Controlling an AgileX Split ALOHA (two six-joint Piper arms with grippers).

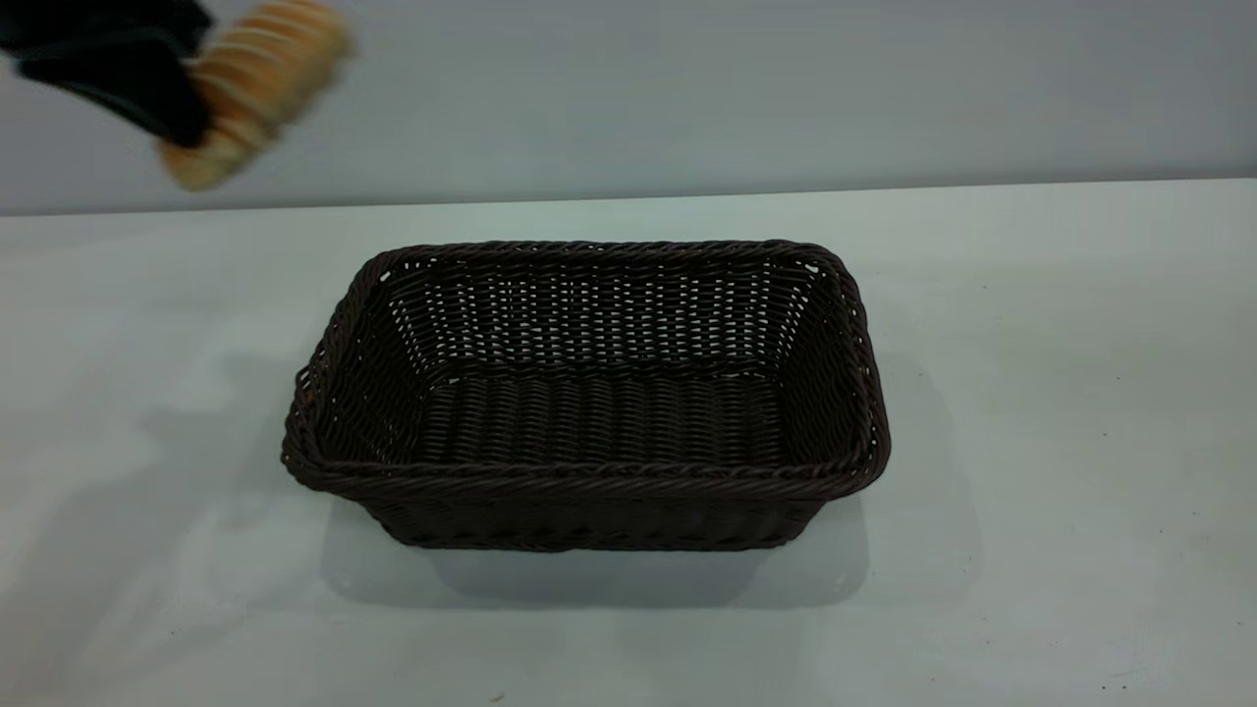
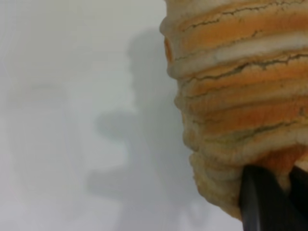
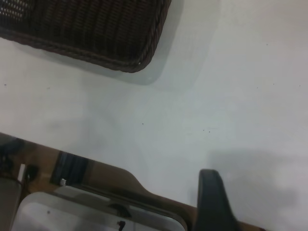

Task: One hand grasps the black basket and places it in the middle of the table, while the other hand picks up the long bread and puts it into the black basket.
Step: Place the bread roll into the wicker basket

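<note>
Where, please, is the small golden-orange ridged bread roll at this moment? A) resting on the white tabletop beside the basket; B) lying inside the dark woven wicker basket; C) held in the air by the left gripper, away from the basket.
C: the left gripper clamps the golden-orange ridged bread roll aloft, up and to the side of the empty dark woven wicker basket.

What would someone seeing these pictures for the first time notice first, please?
The black basket stands out first: large, woven and empty, sitting in the middle of the table. Next is the long bread, held in the air by the left gripper at the upper left of the exterior view, well off to the basket's side. The right gripper shows only one finger over the table's edge.
</note>
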